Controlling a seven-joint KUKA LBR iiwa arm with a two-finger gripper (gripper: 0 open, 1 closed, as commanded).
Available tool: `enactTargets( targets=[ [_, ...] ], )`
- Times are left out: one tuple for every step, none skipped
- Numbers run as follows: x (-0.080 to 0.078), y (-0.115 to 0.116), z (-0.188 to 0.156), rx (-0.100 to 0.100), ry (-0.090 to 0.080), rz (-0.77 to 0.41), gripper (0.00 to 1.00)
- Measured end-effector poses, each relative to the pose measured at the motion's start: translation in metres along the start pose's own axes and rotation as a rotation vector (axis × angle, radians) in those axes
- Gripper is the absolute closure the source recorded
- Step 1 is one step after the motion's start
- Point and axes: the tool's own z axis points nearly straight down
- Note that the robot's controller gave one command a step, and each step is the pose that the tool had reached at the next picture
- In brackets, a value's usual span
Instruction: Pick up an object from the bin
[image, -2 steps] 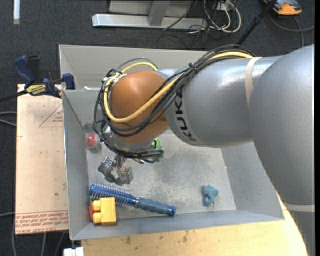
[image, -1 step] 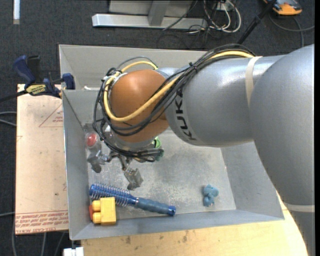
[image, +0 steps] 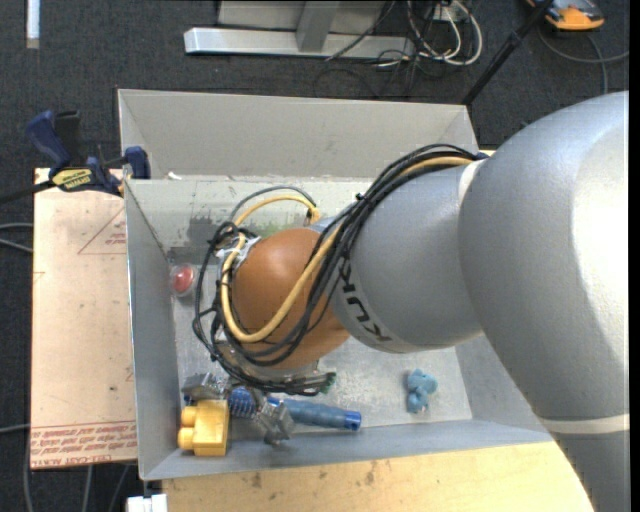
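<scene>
Bin (image: 300, 140): grey metal. The arm comes in from the right edge and covers most of the floor.
Left wall: a small red round thing (image: 182, 279) lies against it, about halfway along and well apart from the rest.
Front-left corner: a yellow block (image: 203, 427) with a stud on top sits close to the front wall.
Wrist: the orange cover (image: 285, 295), wrapped in black and yellow cables (image: 225, 300), hangs over the left half of the floor.
Gripper (image: 262, 408): low, at the front edge of the cover, among the things along the front wall. It is spread, though the cover and the clutter hide part of it.
Nearest thing: a blue ridged piece (image: 240, 403), between the gripper's two fingers and right of the yellow block.
Next thing: a blue rod (image: 322, 415), just right of the gripper.
Key relation: the rod's long axis runs along the front wall, pointing away to the right, so we judge a grasp across it would suit.
Front-right area: a pale blue lump (image: 420, 390) lies alone, well apart from the gripper.
</scene>
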Motion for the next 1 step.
enactTargets(
  targets=[
    [-0.0201, 0.0054, 0.0240, 0.010, -0.013, -0.097, 0.00]
  ],
)
